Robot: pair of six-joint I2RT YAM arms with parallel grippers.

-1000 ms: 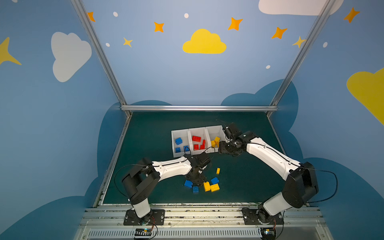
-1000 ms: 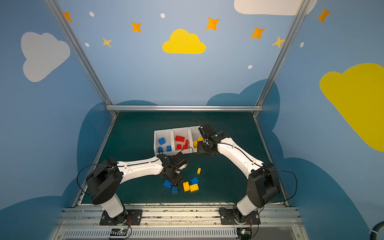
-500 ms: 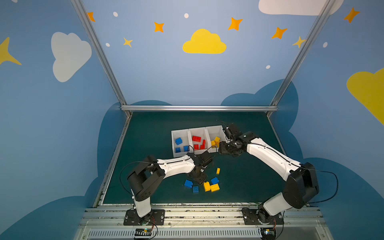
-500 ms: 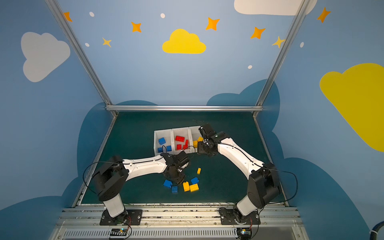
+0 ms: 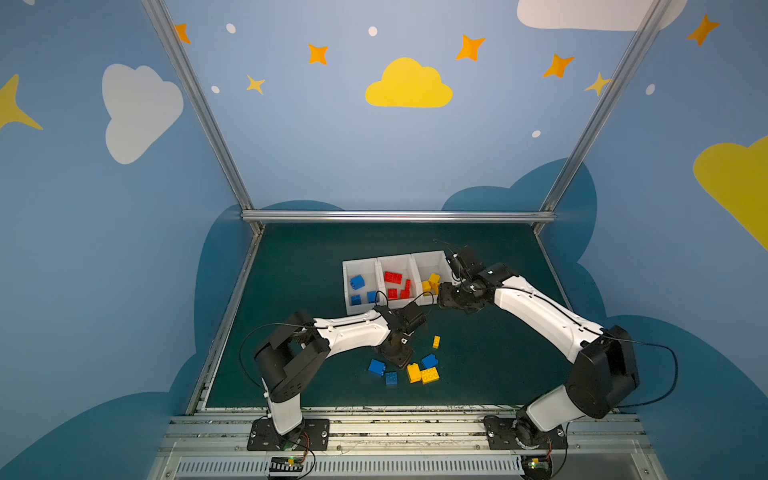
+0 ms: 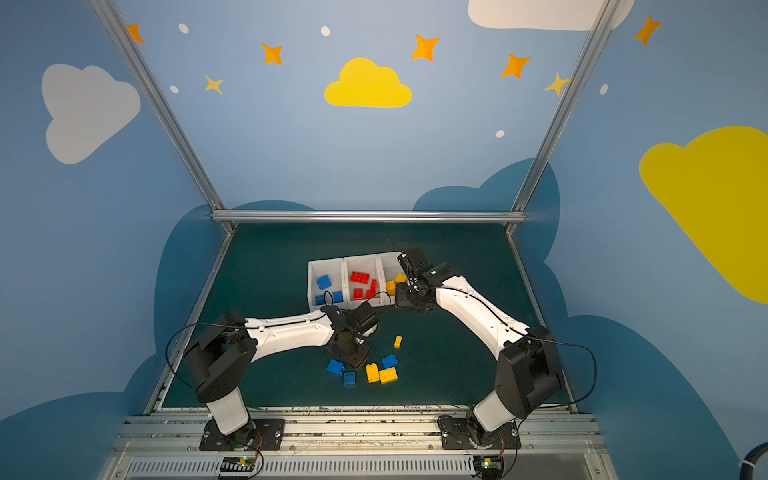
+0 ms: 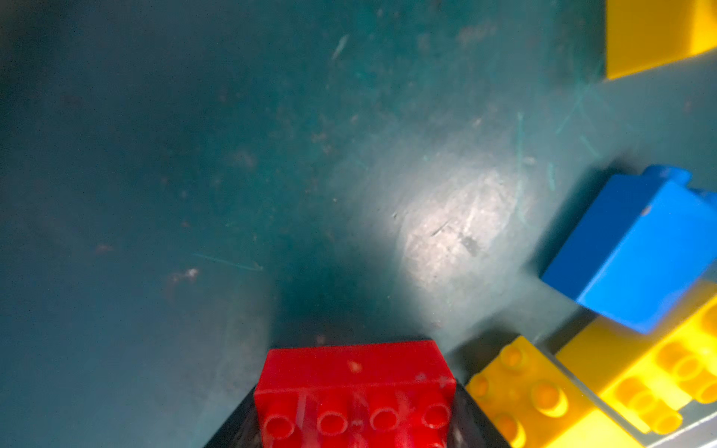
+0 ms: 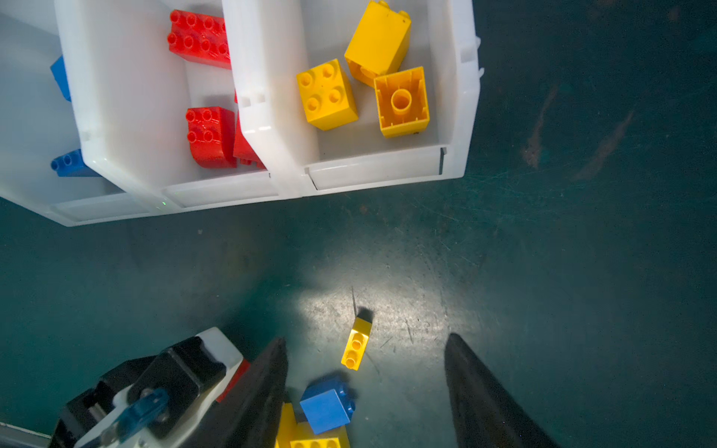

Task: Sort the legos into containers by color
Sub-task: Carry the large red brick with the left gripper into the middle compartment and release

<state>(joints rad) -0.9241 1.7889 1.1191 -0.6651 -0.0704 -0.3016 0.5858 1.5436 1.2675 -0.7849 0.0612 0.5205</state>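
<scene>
My left gripper [image 5: 402, 362] is down at the loose pile, toward the middle of the near edge of the green mat [image 5: 299, 270]. Its fingers are clamped on a red brick [image 7: 355, 388]. The left wrist view shows that brick seated between the two black fingers with its studs toward the camera. I cannot tell whether it touches the mat. Just beside it lie two yellow bricks [image 7: 520, 391], studs up and side by side, with a tilted blue brick [image 7: 636, 252] leaning on them. Two more blue bricks [image 5: 376, 367] lie apart from these, on my left side of the pile. A small yellow brick [image 5: 436, 341] lies alone on the mat between the pile and the white tray [image 5: 347, 286]. The tray stands near the middle of the mat and has three compartments in a row. The one on my left holds blue pieces [image 5: 357, 282], the middle one holds red pieces [image 5: 392, 277], and the one on my right holds three yellow pieces [image 8: 326, 95]. My right gripper [image 8: 366, 340] hangs off the tray's near right corner. Its fingers [image 8: 477, 395] are spread wide and hold nothing. The small yellow brick shows between them in the right wrist view, clear of both.
</scene>
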